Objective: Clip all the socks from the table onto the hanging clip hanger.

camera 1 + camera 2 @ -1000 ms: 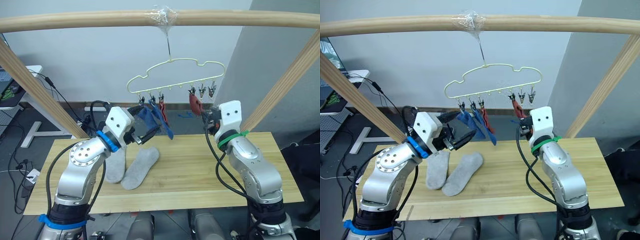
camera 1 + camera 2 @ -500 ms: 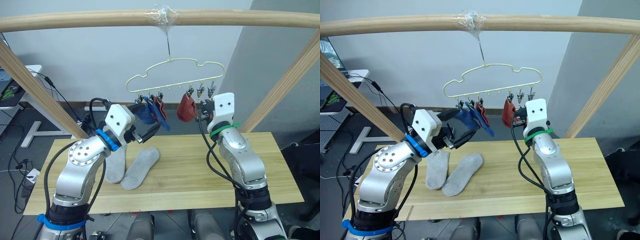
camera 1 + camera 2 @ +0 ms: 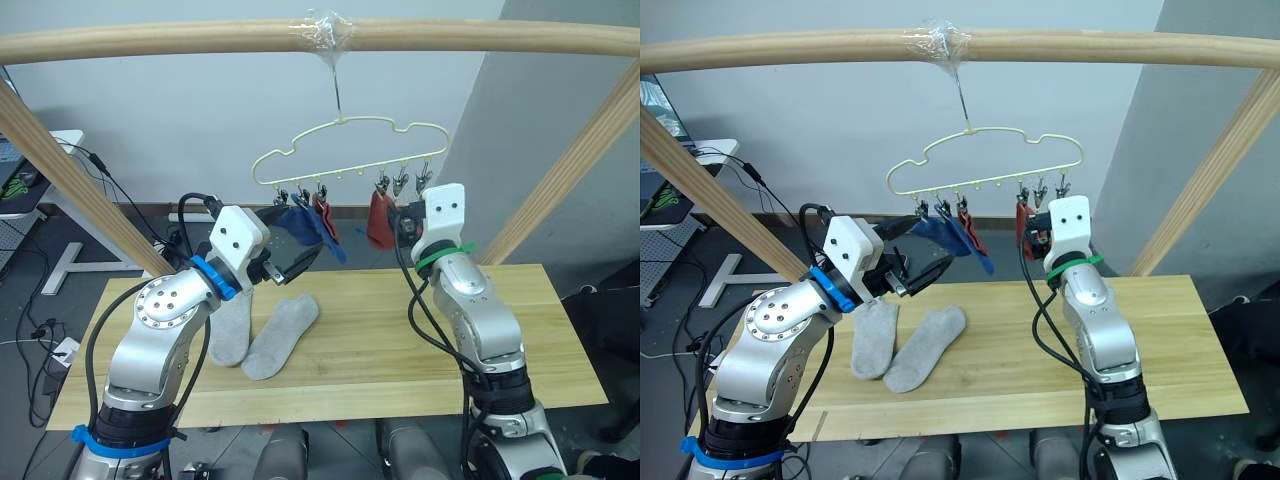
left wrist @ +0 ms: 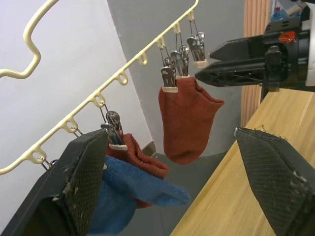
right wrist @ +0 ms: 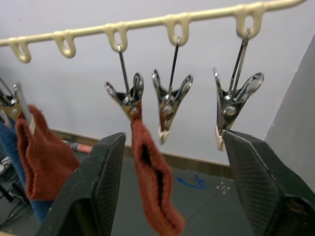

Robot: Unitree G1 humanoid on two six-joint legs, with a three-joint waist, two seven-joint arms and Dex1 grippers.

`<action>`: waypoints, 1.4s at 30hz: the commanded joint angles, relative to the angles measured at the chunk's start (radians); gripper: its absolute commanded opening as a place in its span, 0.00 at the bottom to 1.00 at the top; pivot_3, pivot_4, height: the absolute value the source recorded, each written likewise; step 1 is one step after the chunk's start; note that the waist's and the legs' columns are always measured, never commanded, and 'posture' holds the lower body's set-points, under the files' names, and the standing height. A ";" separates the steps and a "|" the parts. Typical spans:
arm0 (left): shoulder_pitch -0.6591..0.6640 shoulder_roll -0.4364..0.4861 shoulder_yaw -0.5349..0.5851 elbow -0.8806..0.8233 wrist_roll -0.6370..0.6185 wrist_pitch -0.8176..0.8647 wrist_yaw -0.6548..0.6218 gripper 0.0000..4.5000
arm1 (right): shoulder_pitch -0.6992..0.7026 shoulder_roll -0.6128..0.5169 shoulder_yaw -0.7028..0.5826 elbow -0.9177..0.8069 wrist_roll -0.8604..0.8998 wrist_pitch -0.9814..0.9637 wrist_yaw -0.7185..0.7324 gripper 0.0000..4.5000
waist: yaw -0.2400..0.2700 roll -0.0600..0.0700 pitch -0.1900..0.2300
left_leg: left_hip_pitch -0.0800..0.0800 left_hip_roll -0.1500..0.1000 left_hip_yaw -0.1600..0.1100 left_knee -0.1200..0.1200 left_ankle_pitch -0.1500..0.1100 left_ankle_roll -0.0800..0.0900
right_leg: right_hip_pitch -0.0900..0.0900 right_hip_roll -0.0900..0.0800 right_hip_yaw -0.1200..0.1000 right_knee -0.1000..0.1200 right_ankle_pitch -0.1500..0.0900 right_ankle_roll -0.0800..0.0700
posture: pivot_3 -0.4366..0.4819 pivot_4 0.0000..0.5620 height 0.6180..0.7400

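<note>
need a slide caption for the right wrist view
Rust red ankle sock clipped to pale yellow-green wire clip hanger, framed by the open right pincer.

Your head pair looked forward and down over both arms; each wrist camera sat close beneath the clip hanger (image 5: 147, 22), both catching its clips.
</note>
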 commanded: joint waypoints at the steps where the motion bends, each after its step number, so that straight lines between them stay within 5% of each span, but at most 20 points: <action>1: -0.015 0.001 0.002 -0.038 -0.012 -0.008 0.008 0.95 | -0.025 0.010 -0.014 -0.009 -0.010 -0.036 -0.005 0.66 | 0.000 0.000 0.000 | 0.000 0.000 0.000 0.000 0.000 0.000 | 0.000 0.000 0.000 0.000 0.000 0.000 | 0.57 0.37 1.00; 3: -0.014 0.003 0.003 -0.042 -0.014 -0.005 0.007 0.95 | -0.035 0.013 -0.013 -0.001 -0.015 -0.037 -0.004 0.54 | 0.000 0.000 0.000 | 0.000 0.000 0.000 0.000 0.000 0.000 | 0.000 0.000 0.000 0.000 0.000 0.000 | 0.57 0.37 1.00; 42: -0.060 -0.010 0.012 -0.076 -0.062 0.048 0.033 0.95 | -0.196 0.064 -0.047 0.269 -0.059 -0.177 -0.027 0.54 | 0.001 0.000 0.000 | 0.000 0.000 0.000 0.000 0.000 0.000 | 0.000 0.000 0.000 0.000 0.002 -0.003 | 0.60 0.38 1.00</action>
